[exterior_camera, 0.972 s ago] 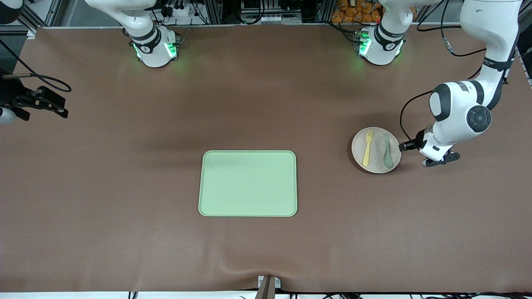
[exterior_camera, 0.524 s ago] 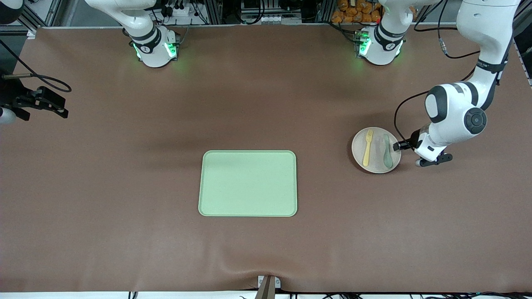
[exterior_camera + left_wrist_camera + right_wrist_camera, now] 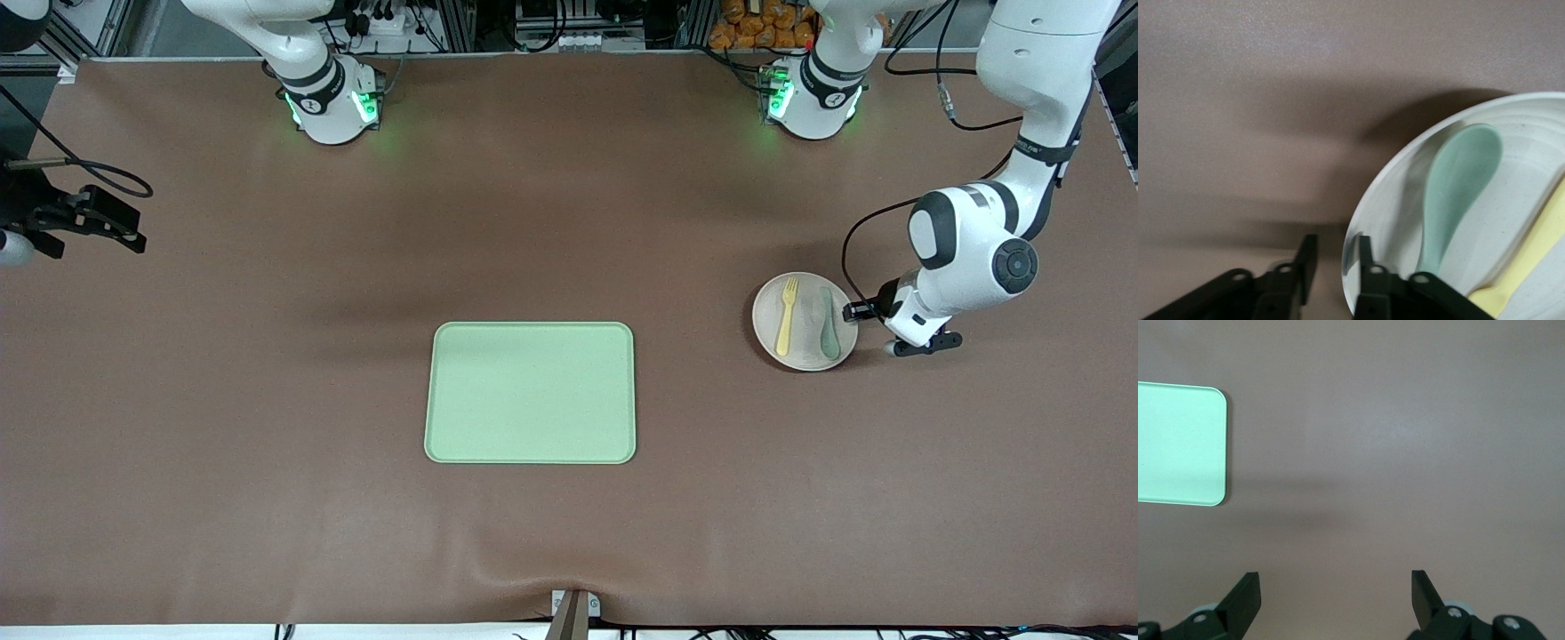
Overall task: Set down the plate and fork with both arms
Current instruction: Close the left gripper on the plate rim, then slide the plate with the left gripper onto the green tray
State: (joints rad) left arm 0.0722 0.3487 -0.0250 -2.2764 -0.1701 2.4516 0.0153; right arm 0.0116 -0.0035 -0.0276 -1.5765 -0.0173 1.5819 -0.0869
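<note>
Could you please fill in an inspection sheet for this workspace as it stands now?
Surface: brown mat, slight ripple at its nearer edge.
Job's things: plate at the left arm's end; fork lying in it.
Clutter: spoon in the plate beside the fork; green tray mid-table.
Pincers: left pincer straddles the plate's rim, fingers narrowly apart; right pincer open over bare mat, waiting.
Cables: black cable looping down the left arm.
Surroundings: green-lit bases, frames and wiring past the table.
</note>
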